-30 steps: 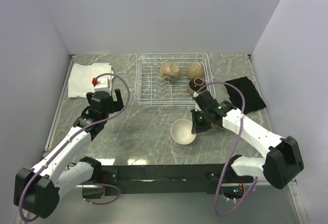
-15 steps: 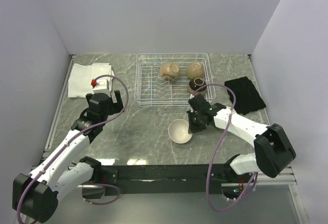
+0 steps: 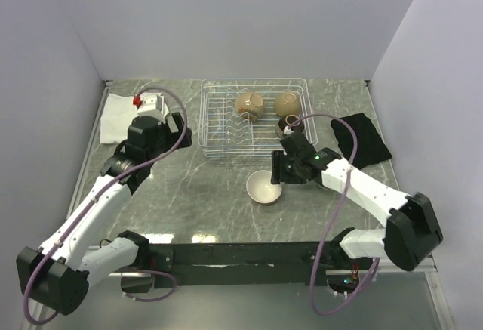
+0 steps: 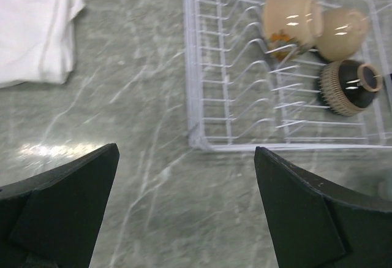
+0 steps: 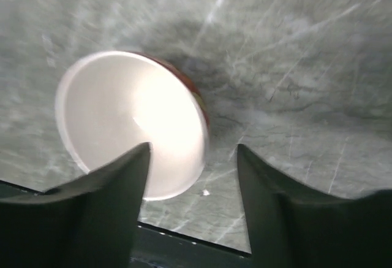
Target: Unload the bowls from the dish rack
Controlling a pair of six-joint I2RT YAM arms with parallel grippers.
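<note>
The white wire dish rack (image 3: pixel 202 118) stands at the back middle and holds three bowls: a tan one (image 3: pixel 250 104), a second tan one (image 3: pixel 286 104) and a black-brown one (image 3: pixel 289 126). The left wrist view shows the same rack (image 4: pixel 191 96) and its bowls, tan (image 4: pixel 291 16), tan (image 4: pixel 342 29) and black-brown (image 4: pixel 346 87). In front of the rack a dark red bowl with a white inside (image 3: pixel 264 187) sits on the table. My right gripper (image 3: pixel 278 173) is open at its right rim. The rim of this bowl (image 5: pixel 128 121) lies loosely between the spread jaws of that gripper (image 5: pixel 193 151). My left gripper (image 3: pixel 178 134) hangs open and empty left of the rack, seen above the table as (image 4: pixel 187 157).
A folded white cloth (image 3: pixel 121 115) lies at the back left, also visible as (image 4: pixel 37 29). A black cloth (image 3: pixel 362 140) lies right of the rack. Grey walls close in the table on three sides.
My right gripper has carried the dark red bowl a little left and opened, letting go of it on the table. My left arm has moved back toward the rack's left side.
</note>
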